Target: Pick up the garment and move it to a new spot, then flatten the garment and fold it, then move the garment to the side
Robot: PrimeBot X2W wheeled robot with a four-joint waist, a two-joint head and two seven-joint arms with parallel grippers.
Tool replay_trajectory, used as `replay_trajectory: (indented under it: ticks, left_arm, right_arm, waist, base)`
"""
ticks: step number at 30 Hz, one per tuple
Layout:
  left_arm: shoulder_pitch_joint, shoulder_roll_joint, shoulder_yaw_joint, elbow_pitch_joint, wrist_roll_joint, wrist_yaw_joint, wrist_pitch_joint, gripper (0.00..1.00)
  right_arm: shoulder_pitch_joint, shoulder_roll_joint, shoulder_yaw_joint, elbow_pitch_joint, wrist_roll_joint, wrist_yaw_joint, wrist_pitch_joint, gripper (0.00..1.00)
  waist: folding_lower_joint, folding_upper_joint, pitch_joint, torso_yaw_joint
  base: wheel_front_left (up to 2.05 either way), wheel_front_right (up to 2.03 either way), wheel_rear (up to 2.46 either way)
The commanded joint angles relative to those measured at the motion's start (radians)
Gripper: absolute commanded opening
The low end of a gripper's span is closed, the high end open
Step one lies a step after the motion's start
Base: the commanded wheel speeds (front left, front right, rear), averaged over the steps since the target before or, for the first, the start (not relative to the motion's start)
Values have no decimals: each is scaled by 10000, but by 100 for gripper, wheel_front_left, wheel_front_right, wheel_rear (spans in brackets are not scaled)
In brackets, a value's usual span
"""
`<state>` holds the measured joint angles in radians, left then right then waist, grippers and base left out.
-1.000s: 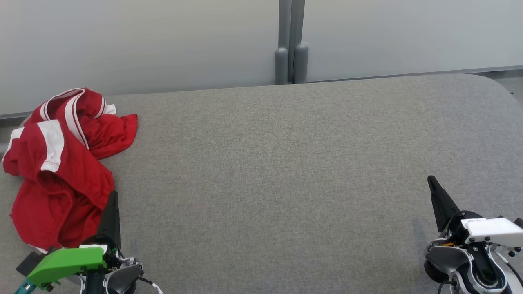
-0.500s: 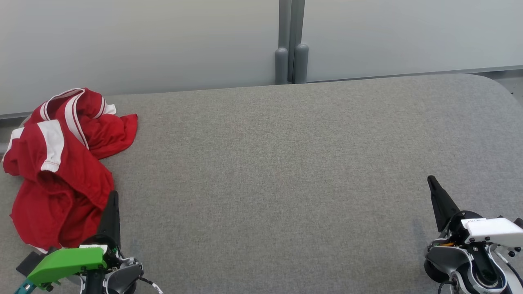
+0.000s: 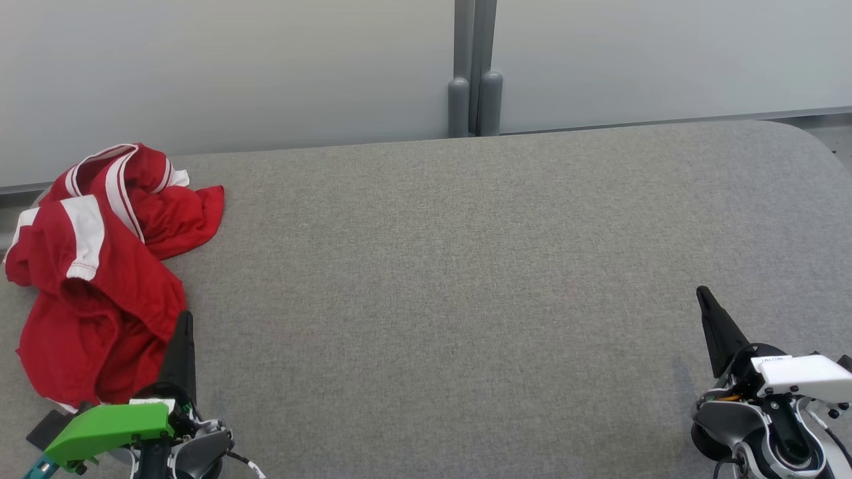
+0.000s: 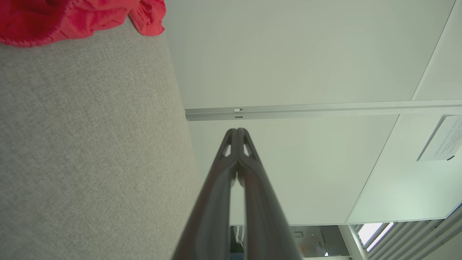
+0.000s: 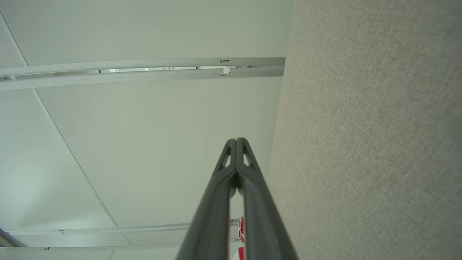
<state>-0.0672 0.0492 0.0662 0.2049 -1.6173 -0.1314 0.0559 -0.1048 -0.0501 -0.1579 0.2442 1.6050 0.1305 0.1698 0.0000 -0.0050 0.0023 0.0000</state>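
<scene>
Two grippers are seen low over a grey fabric-covered table (image 3: pixel 466 266). The left gripper (image 3: pixel 186 318) is held at the near left side, and its two dark fingers are pressed together with nothing between them. The right gripper (image 3: pixel 700 293) is held at the near right side, well apart from the first, and its fingers are also pressed together and empty. The garment (image 3: pixel 93 279), red with white stripes, is laid in a crumpled heap at the left end of the table, just beside the left gripper. Whether the cloth is touched by the fingers cannot be told.
</scene>
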Motion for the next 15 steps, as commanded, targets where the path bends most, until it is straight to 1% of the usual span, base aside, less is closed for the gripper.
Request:
replay_trajectory:
  ticks: [1,15]
  left_arm:
    - [-136,63,9,17,64,11,-13,0]
    - [-136,63,9,17,64,11,-13,0]
  right_arm:
    - [-82,-21,-10,9,-38,17,12,0]
    - [-82,-21,-10,9,-38,17,12,0]
  waist:
    - [0,50,0,0]
    - [0,50,0,0]
  base:
    - [0,0,0]
    - [0,0,0]
